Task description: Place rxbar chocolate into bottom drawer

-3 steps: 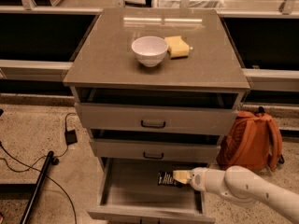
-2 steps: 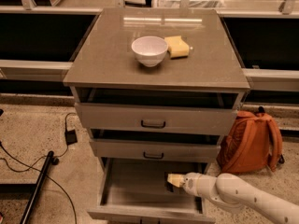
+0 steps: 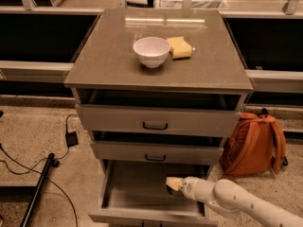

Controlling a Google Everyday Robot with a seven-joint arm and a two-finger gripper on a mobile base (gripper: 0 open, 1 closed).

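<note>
The bottom drawer (image 3: 135, 193) is pulled open and shows a plain grey interior. My gripper (image 3: 173, 184) reaches in from the lower right and sits low over the right part of the drawer floor. A small dark sliver just under its pale tip (image 3: 170, 191) may be the rxbar chocolate. The rest of the bar is hidden by the gripper, and I cannot tell whether the gripper holds it or it lies on the drawer floor.
A white bowl (image 3: 151, 51) and a yellow sponge-like block (image 3: 179, 47) sit on the cabinet top (image 3: 109, 65). The two upper drawers (image 3: 156, 122) are slightly ajar. An orange backpack (image 3: 255, 145) leans to the right of the cabinet. Cables and a black pole (image 3: 42, 183) lie at the left.
My gripper has moved left and a little lower inside the bottom drawer. The dark bar that showed just left of its tip is now mostly covered by it.
</note>
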